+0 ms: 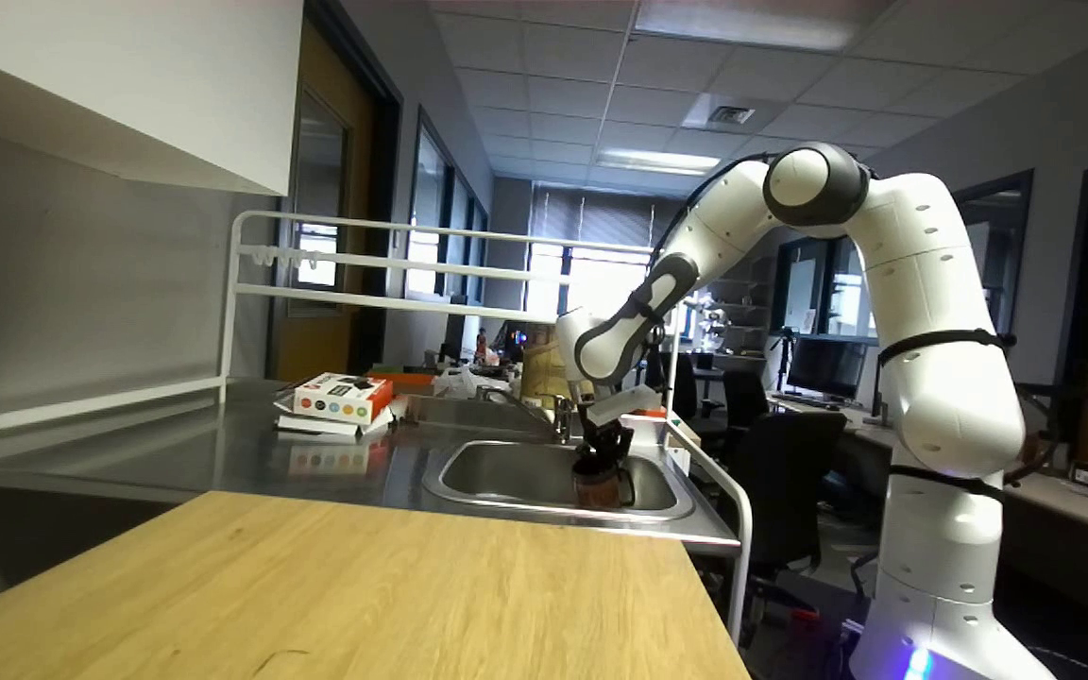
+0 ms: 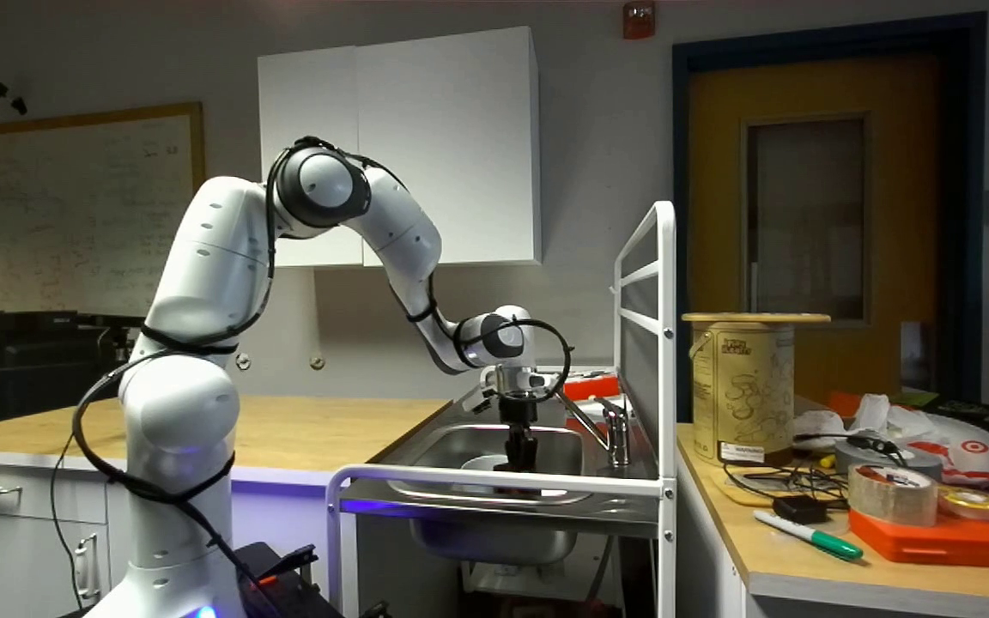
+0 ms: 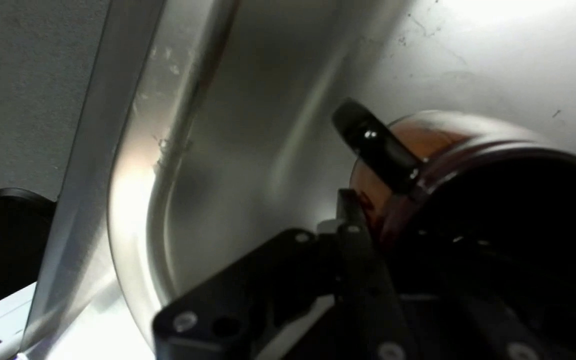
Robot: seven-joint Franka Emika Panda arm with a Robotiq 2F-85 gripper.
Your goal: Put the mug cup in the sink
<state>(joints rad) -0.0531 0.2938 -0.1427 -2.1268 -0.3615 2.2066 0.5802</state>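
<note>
In an exterior view, a white wall cabinet [image 1: 119, 85] takes the upper left of the frame. Below it, left of centre, a white box [image 1: 341, 397] with a red end lies over white packaging on the steel counter [image 1: 185, 444]. A wooden counter [image 1: 393, 586] spreads across the lower left and centre. Above its far edge is the steel sink [image 1: 506, 472], with the faucet [image 1: 563, 420] just above that. Inside the basin, toward its right end, is the reddish-brown mug [image 1: 596, 489]. The tool [image 1: 603, 453] points down, its tip at the mug's rim, and the white robot arm [image 1: 922, 255] fills the right of the frame.

In the wrist view, the sink's rim curves down the left, one finger [image 3: 348, 205] lies along the mug's outer wall near the centre, and the black handle [image 3: 378, 145] juts up and left beside the dark mouth. The other finger is hard to make out there, so whether the tool has hold of the mug is unclear.

At the right of an exterior view, a cardboard drum [image 2: 743, 395] stands on another counter [image 2: 769, 554].
</note>
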